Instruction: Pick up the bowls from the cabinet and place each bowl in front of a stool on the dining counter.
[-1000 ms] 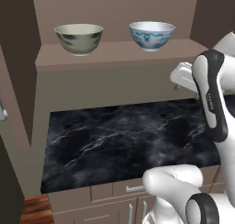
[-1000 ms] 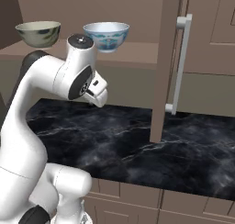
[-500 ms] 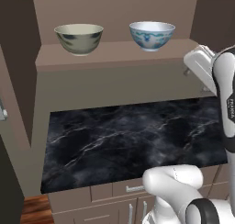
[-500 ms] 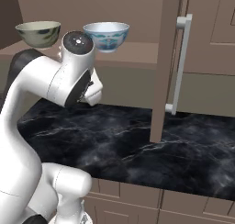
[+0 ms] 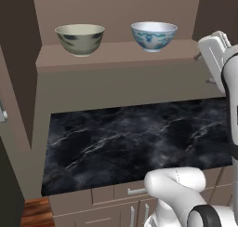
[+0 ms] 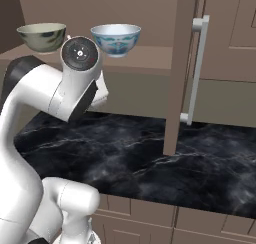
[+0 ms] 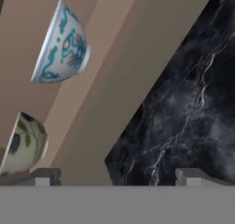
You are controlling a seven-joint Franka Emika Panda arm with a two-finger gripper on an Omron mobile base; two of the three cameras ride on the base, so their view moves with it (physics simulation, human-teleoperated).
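Two bowls stand upright and apart on the shelf of the open cabinet (image 5: 116, 55). The cream-olive bowl (image 5: 80, 39) (image 6: 42, 36) is on the left and the white bowl with blue pattern (image 5: 153, 35) (image 6: 116, 39) on the right. My white hand (image 5: 214, 54) hangs to the right of the white bowl, at shelf height and clear of it. In the rolled hand view my gripper (image 7: 118, 176) is open with nothing between its fingertips (image 7: 43, 176). There the white bowl (image 7: 62, 46) and the olive bowl (image 7: 23, 142) lie ahead, at a distance. The stool and the dining counter are out of view.
The cabinet's panelled door (image 6: 182, 63) stands open to the right with its silver bar handle (image 6: 197, 70). A black marble counter top (image 5: 130, 137) over beige drawers (image 5: 116, 193) lies below the shelf. My arm's elbow (image 6: 80, 53) rises in front of the shelf.
My hand has risen and swung right in the left base view, up to shelf level. Both bowls stand as before. The gripper stays open.
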